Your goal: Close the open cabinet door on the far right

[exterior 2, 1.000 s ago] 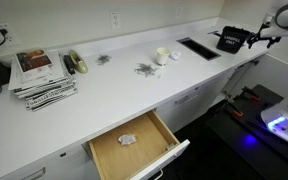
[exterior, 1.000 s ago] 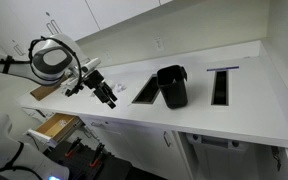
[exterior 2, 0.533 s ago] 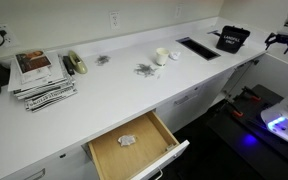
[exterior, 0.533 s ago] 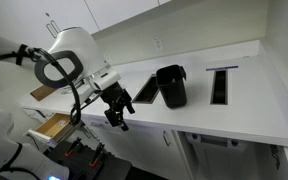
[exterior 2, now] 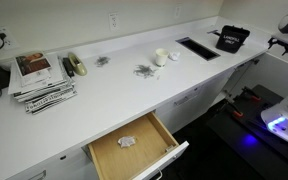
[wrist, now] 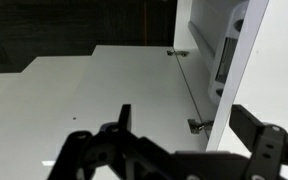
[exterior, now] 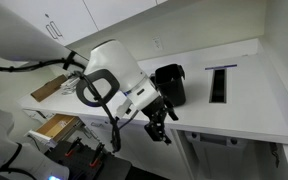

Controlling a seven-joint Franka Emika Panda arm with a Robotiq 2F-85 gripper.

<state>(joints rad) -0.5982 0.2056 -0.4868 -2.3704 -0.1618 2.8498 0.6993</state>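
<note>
In the wrist view the cabinet door [wrist: 84, 95] is a plain white panel standing open. Two metal hinges [wrist: 196, 125] join it to the white cabinet edge [wrist: 236, 70]. My gripper [wrist: 189, 128] is open and empty. Its dark fingers [wrist: 123, 115] straddle the hinge line well away from the door. In an exterior view the gripper [exterior: 160, 126] hangs above and out past the counter's front edge, in front of the base cabinets. It shows at the far right edge in an exterior view [exterior 2: 281, 42]. I cannot make out the door clearly in either exterior view.
A black bin [exterior: 171, 84] stands on the white counter [exterior: 244, 100] beside two rectangular cut-outs [exterior: 220, 84]. A light-wood drawer [exterior 2: 134, 145] stands pulled out with a small object in it. Magazines [exterior 2: 42, 75] and small items lie on the counter.
The arm has swung from above the counter's left part to the right and down. The gripper is now above and out past the counter edge, facing the open door.
</note>
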